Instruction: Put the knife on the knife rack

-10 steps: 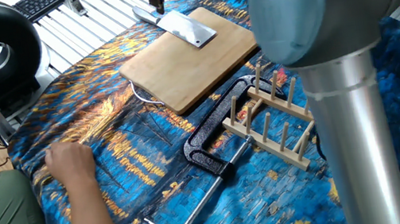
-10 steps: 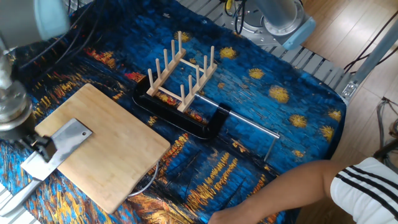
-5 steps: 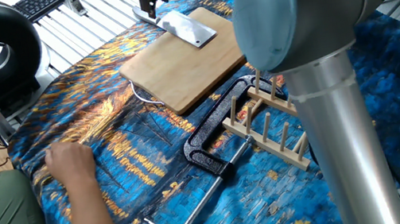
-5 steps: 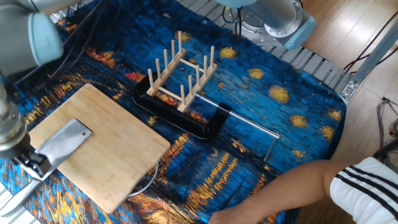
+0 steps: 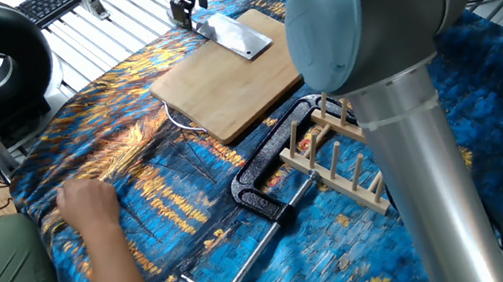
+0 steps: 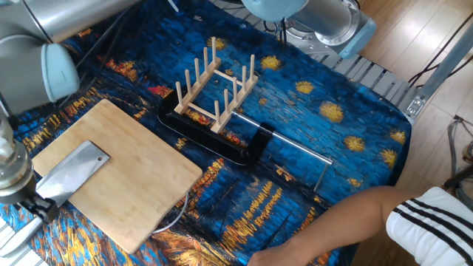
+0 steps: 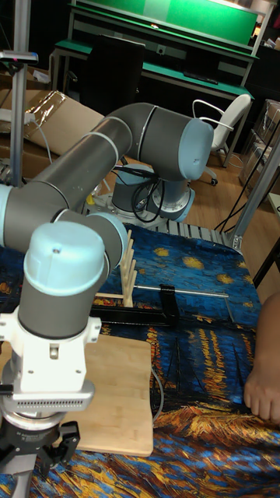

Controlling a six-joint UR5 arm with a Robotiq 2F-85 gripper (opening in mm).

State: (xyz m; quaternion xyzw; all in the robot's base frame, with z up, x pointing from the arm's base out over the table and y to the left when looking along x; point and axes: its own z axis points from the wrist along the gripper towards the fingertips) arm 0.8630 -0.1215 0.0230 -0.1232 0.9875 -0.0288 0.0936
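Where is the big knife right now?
In the other fixed view the knife lies flat on the cutting board's left end, its handle at the hand.

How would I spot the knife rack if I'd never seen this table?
Start at the bamboo cutting board on the blue cloth. Just beyond its corner a black clamp lies, and the knife rack stands over it. It alone is pale wood with rows of upright pegs.

knife on cutting board, knife rack beside it, on clamp
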